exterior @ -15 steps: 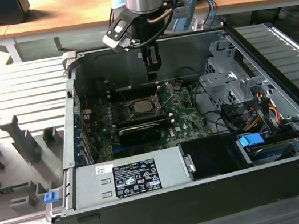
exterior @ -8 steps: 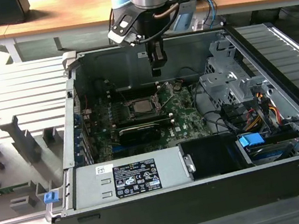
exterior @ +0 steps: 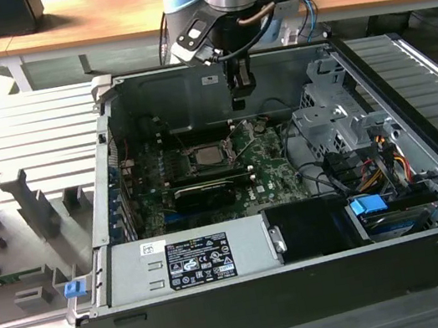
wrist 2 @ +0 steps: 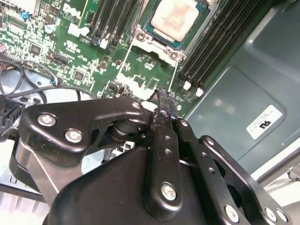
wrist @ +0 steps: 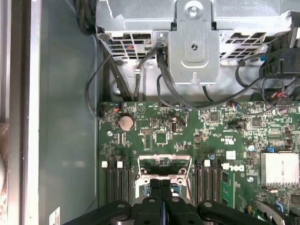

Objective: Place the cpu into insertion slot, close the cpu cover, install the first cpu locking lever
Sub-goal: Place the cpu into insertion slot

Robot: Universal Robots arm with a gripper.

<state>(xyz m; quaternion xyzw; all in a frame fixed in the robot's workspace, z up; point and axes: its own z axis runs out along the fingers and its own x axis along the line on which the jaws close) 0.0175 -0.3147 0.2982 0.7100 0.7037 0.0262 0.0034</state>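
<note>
Beyond the closed claw (wrist 2: 162, 95), cpu (wrist 2: 176, 18) partly cut off

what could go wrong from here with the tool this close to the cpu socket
1. The tool sits just off the free end of the raised cpu cover; its narrow tip could slip off that edge and strike the board.
2. Memory slots flank the cpu closely, so sideways drift may hit them.
3. The cpu cover does not lie flat yet; levering over a raised cover could stress the cpu.
</note>
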